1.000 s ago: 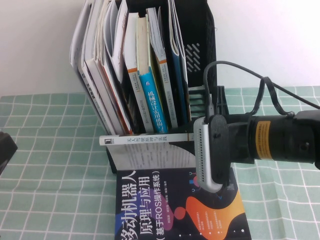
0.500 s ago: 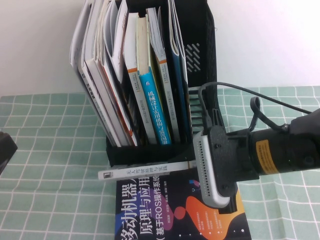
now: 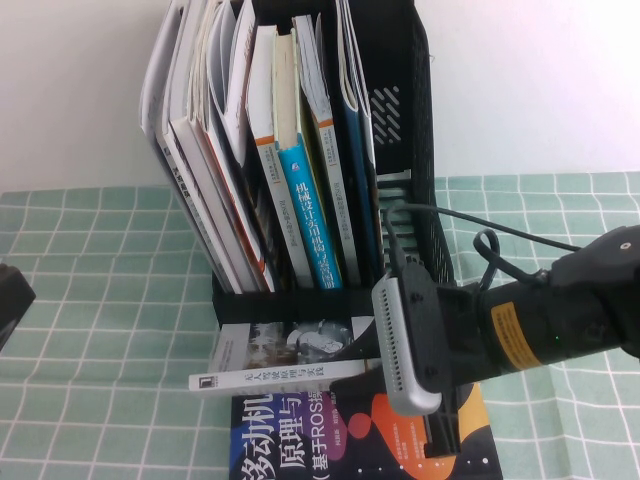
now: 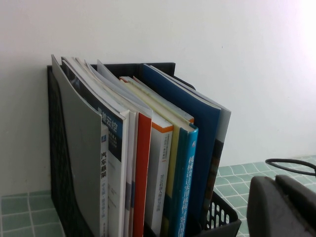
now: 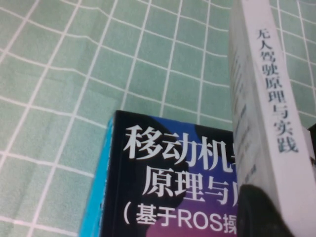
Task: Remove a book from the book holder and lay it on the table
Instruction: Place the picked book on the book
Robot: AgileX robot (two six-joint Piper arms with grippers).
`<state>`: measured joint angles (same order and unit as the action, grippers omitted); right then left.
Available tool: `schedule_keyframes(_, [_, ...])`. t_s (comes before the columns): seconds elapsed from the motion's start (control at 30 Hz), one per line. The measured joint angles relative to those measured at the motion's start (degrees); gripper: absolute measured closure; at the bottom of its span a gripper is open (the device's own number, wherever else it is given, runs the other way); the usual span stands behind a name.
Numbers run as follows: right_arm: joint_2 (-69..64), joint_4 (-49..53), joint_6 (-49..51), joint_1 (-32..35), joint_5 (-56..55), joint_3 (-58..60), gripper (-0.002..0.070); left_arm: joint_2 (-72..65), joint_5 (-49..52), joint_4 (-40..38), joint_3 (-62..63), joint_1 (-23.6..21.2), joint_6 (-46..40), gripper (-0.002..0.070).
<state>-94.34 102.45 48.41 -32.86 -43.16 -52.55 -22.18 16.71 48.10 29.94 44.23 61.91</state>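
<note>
The right gripper (image 3: 400, 350) sits low in front of the book holder (image 3: 400, 150), and it pinches the book (image 3: 275, 378) at the right end, with the white spine turned toward the camera. A dark finger pad (image 5: 266, 212) presses on the book's edge in the right wrist view. The book hangs tilted, out of the holder, just above the navy book (image 3: 350, 440) that lies on the table (image 3: 100, 300). The left gripper (image 3: 12, 300) shows only as a dark shape at the left edge, well apart from the work; I cannot tell if its fingers are spread or pressed.

The main risk, as I judge it, is the landing place. If the gripper lets go here, the book falls on the navy book and not on the cloth, and it may slide off at an angle. The grip is at one end only, so the free left end can sag or swing. The book's back edge is near the holder's base, so it may catch there and tip the holder or disturb the standing books (image 3: 270, 180).
</note>
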Motion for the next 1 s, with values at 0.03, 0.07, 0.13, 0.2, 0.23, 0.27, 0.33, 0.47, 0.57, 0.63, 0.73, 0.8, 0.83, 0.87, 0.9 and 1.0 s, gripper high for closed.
schedule_keyframes(0.03, [0.01,0.0,0.13,0.0,-0.09,0.0,0.056,0.0,0.0,0.0,0.0,0.0,0.0,0.0676])
schedule_keyframes(0.07, [0.01,0.1,0.39,0.0,-0.09,0.0,0.0559,0.0,0.0,0.0,0.0,0.0,0.0,0.0676])
schedule_keyframes(0.13, [0.01,0.1,0.88,0.0,-0.09,0.0,0.0549,0.0,0.0,0.0,0.0,0.0,0.0,0.0676])
schedule_keyframes(0.2, [0.01,0.1,1.18,0.0,-0.28,0.54,0.0519,0.0,0.0,0.0,0.0,0.0,0.1,0.0676])
schedule_keyframes(0.23, [0.01,0.1,1.3,0.0,-0.44,0.96,0.0498,0.0,0.0,0.0,0.0,0.0,0.34,0.0676])
schedule_keyframes(0.27, [0.01,0.1,1.38,-0.09,-0.5,1.52,0.0466,0.0,0.0,0.0,0.0,0.0,0.64,0.0676])
schedule_keyframes(0.33, [0.01,0.1,2.16,-0.09,-0.5,2.78,0.039,0.0,0.0,0.0,0.0,0.0,1.32,0.0676])
schedule_keyframes(0.47, [0.01,0.1,4.54,-0.09,0.04,4.82,0.0283,0.0,0.0,0.0,0.0,0.0,1.95,0.0676])
schedule_keyframes(0.57, [0.01,0.1,6.43,-0.09,-0.22,5.08,0.0262,0.0,0.0,-0.21,0.0,0.0,2.47,0.0676])
schedule_keyframes(0.63, [0.01,0.1,7.12,-0.09,-0.96,5.08,0.0258,0.0,0.0,-0.19,0.0,0.0,2.67,0.0676])
schedule_keyframes(0.73, [0.01,-0.01,7.77,-0.09,-3.27,5.08,0.0256,0.0,0.0,-0.75,0.0,0.0,2.8,0.0676])
schedule_keyframes(0.8, [0.01,-0.09,8.38,-0.09,-5.55,5.08,0.026,0.0,0.0,-1.2,0.0,0.0,2.8,0.0676])
schedule_keyframes(0.83, [0.01,-0.09,8.39,-0.09,-6.78,5.08,0.0262,0.0,0.0,-1.32,0.0,0.0,2.8,0.0676])
schedule_keyframes(0.87, [0.01,-0.09,8.52,-0.09,-8.11,5.08,0.0265,0.0,0.0,-1.31,0.0,0.0,2.8,0.0676])
schedule_keyframes(0.9, [0.01,-0.09,8.52,-0.09,-9.3,5.08,0.0272,0.0,0.0,-1.31,0.0,0.0,2.8,0.0676])
schedule_keyframes(1.0, [0.01,-0.09,8.52,-0.09,-11.07,3.51,0.032,0.0,0.0,-1.31,0.0,0.0,2.8,0.0676])
